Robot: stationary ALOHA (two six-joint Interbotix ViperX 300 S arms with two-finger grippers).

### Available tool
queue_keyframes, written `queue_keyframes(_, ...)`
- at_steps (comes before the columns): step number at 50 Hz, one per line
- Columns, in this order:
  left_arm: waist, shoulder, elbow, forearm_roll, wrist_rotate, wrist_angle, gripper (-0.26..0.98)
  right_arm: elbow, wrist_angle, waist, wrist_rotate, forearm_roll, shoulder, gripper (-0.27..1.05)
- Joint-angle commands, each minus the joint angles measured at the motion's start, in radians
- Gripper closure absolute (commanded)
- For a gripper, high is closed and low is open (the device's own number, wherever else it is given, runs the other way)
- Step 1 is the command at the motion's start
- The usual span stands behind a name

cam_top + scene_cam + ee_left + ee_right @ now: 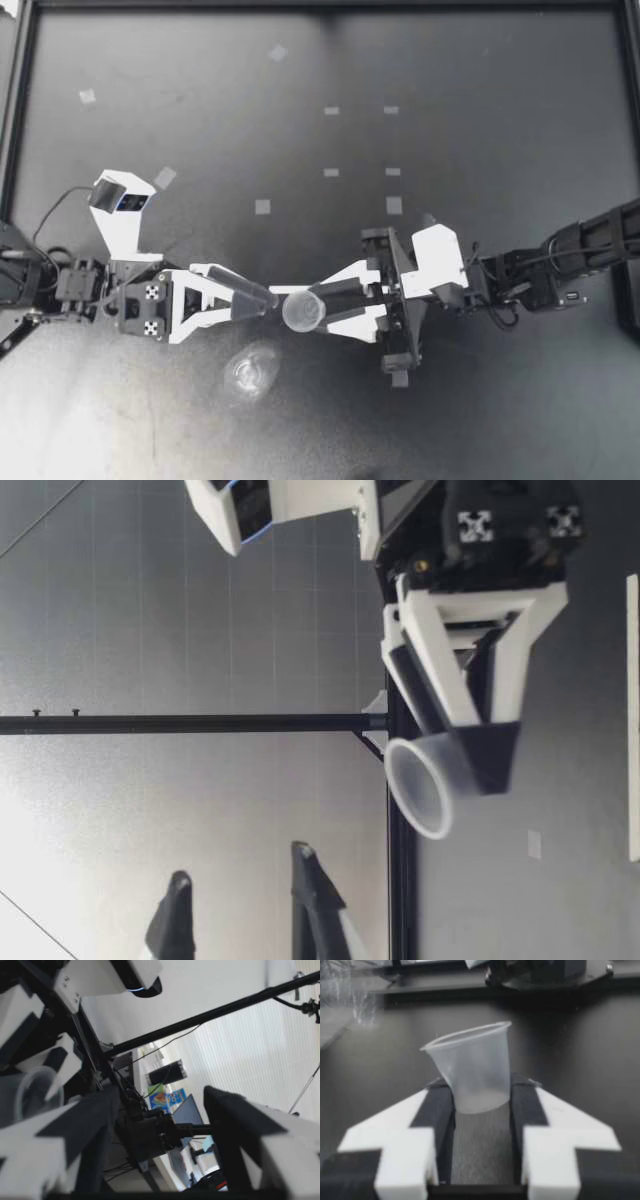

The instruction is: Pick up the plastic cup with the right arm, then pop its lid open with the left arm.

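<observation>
My right gripper [316, 309] reaches in from the right and is shut on a clear plastic cup [302, 312], held off the table. The right wrist view shows the cup [472, 1060] tilted, its base pinched between both fingers [440, 1110], rim away from the wrist. My left gripper [262, 302] stands open just beside the cup, fingertips close to its rim, holding nothing. In the low view the cup [415, 790] hangs above the table in my right gripper [455, 750], while my left gripper [240, 862] points upward with its fingers apart. Another clear cup is on the table below both grippers.
Small pale tape squares [262, 206] dot the dark table [480, 120]. A black frame rail [14, 120] runs along the left and back edges. Cables trail behind the left arm [45, 225].
</observation>
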Motion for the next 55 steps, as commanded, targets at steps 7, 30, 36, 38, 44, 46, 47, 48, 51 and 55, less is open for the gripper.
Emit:
queue_keyframes(7,-0.002,-0.014,-0.008,0.002,0.028,0.008,0.08,-0.009,-0.008,-0.008,-0.002,0.0,-0.052,0.49)
queue_keyframes(30,0.003,-0.098,0.0,-0.037,0.982,0.23,0.08,0.031,-0.08,0.006,0.121,-0.009,-0.258,0.49)
queue_keyframes(36,0.003,-0.133,0.009,-0.077,1.17,0.23,0.08,0.046,-0.123,0.009,0.143,-0.009,-0.253,0.49)
queue_keyframes(38,0.005,-0.138,0.011,-0.087,1.203,0.23,0.08,0.048,-0.127,0.009,0.144,-0.009,-0.247,0.49)
queue_keyframes(44,0.003,-0.14,0.02,-0.098,1.227,0.23,0.08,0.041,-0.126,0.015,0.143,-0.009,-0.238,0.49)
queue_keyframes(46,0.003,-0.14,0.023,-0.098,1.226,0.232,0.08,0.04,-0.124,0.015,0.143,-0.009,-0.236,0.49)
queue_keyframes(47,0.003,-0.14,0.023,-0.098,1.224,0.232,0.08,0.04,-0.123,0.015,0.141,-0.009,-0.236,0.49)
queue_keyframes(48,0.003,-0.14,0.025,-0.098,1.224,0.235,0.08,0.041,-0.121,0.015,0.141,-0.011,-0.235,0.49)
queue_keyframes(51,0.003,-0.14,0.025,-0.098,1.223,0.235,0.08,0.04,-0.114,0.017,0.138,-0.009,-0.235,0.49)
queue_keyframes(55,0.003,-0.14,0.023,-0.098,1.223,0.235,0.08,0.04,-0.101,0.015,0.138,-0.009,-0.236,0.49)
